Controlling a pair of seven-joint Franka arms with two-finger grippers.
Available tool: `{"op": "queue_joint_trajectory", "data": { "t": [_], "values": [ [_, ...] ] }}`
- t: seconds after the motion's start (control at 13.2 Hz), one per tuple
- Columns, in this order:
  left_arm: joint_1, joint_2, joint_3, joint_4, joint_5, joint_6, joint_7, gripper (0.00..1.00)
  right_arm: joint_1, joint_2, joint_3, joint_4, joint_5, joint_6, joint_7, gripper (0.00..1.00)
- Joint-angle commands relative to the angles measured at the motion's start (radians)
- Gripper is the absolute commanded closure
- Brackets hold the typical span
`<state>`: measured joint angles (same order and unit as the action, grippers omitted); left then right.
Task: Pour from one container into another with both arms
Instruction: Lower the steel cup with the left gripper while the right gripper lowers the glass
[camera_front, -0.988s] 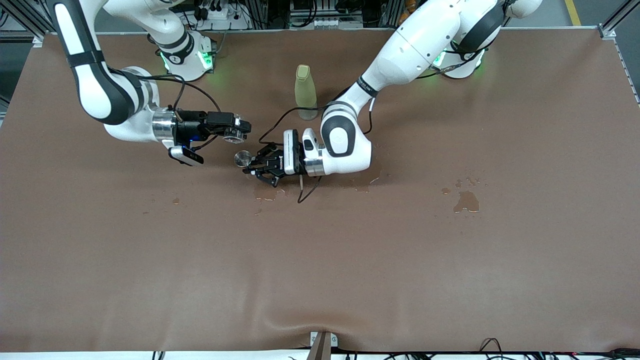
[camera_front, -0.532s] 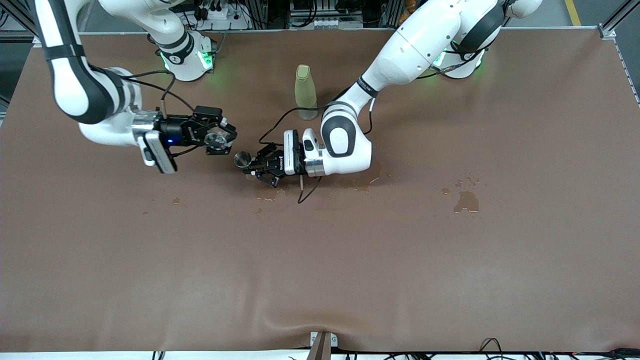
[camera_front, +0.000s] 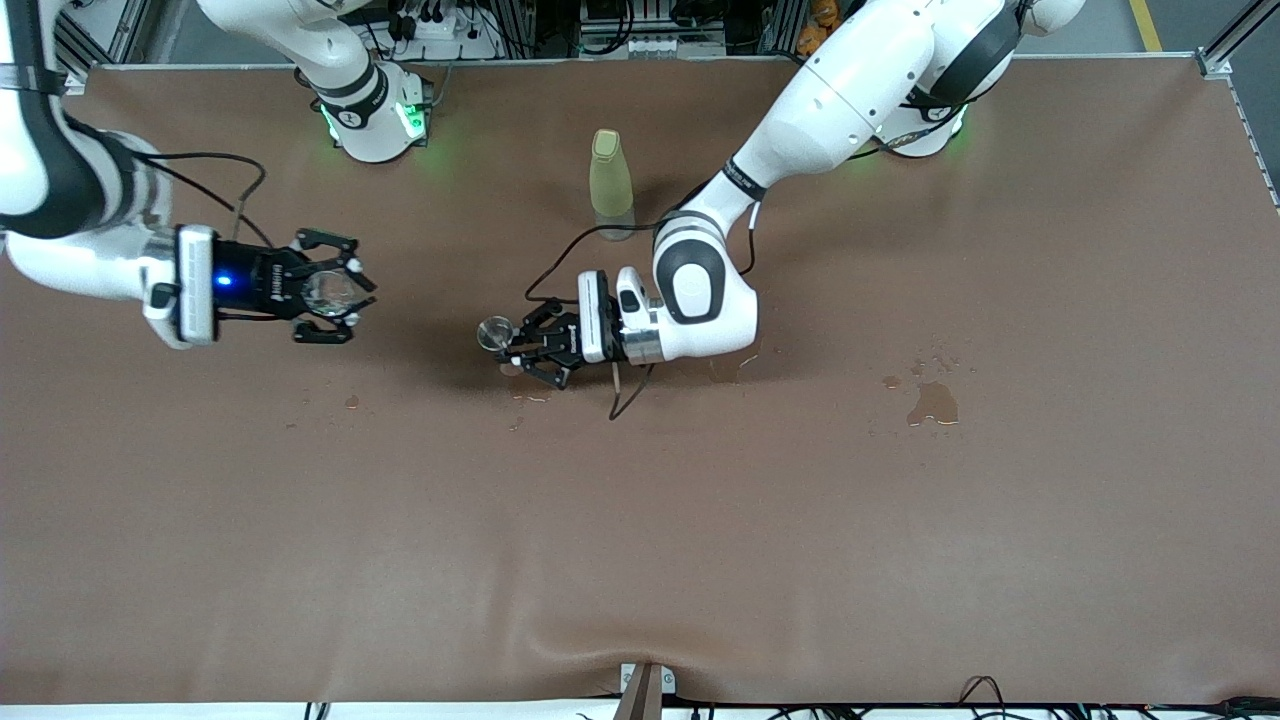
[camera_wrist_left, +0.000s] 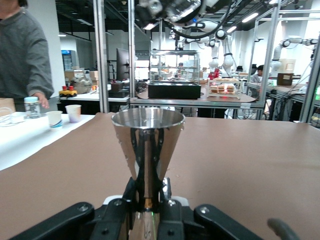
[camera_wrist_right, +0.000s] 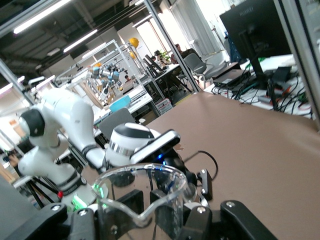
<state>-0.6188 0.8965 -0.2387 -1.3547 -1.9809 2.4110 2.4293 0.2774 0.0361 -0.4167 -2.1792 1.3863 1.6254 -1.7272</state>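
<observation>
My left gripper (camera_front: 522, 349) is shut on a shiny conical metal cup (camera_front: 493, 332), held upright low over a wet patch of the brown table. In the left wrist view the metal cup (camera_wrist_left: 148, 142) stands clamped at its narrow base between the fingers of the left gripper (camera_wrist_left: 148, 202). My right gripper (camera_front: 342, 289) is shut on a clear glass beaker (camera_front: 324, 291), over bare table toward the right arm's end. The beaker (camera_wrist_right: 150, 192) with its pouring lip fills the right gripper (camera_wrist_right: 145, 217) in the right wrist view. The two containers are well apart.
A tall yellow-green bottle (camera_front: 611, 185) stands upright between the arm bases, farther from the front camera than the metal cup. Spilled liquid (camera_front: 932, 402) lies toward the left arm's end, and smaller wet marks (camera_front: 530, 388) sit by the left gripper.
The right arm has swung away from the metal cup toward its own end of the table, carrying the beaker with it. The left gripper with the cup has shifted only slightly.
</observation>
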Motion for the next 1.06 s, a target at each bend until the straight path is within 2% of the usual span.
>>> {"op": "queue_joint_trajectory", "data": {
  "t": [0.0, 0.23, 0.53, 0.68, 0.99],
  "values": [
    [0.046, -0.073, -0.005, -0.087, 0.062, -0.001, -0.003, 1.00, -0.096, 0.042, -0.005, 0.055, -0.085, -0.087, -0.139, 1.00],
    [0.154, -0.113, -0.010, -0.174, 0.131, -0.116, -0.004, 1.00, -0.191, 0.129, -0.004, 0.110, -0.147, -0.166, -0.320, 1.00],
    [0.345, -0.172, -0.010, -0.263, 0.350, -0.330, -0.068, 1.00, -0.271, 0.286, -0.004, 0.200, -0.147, -0.231, -0.549, 1.00],
    [0.457, -0.183, -0.011, -0.265, 0.497, -0.451, -0.105, 1.00, -0.291, 0.364, -0.002, 0.246, -0.144, -0.254, -0.627, 1.00],
    [0.595, -0.177, -0.010, -0.267, 0.663, -0.599, -0.099, 1.00, -0.310, 0.491, -0.001, 0.303, -0.132, -0.266, -0.754, 1.00]
  ]
}}
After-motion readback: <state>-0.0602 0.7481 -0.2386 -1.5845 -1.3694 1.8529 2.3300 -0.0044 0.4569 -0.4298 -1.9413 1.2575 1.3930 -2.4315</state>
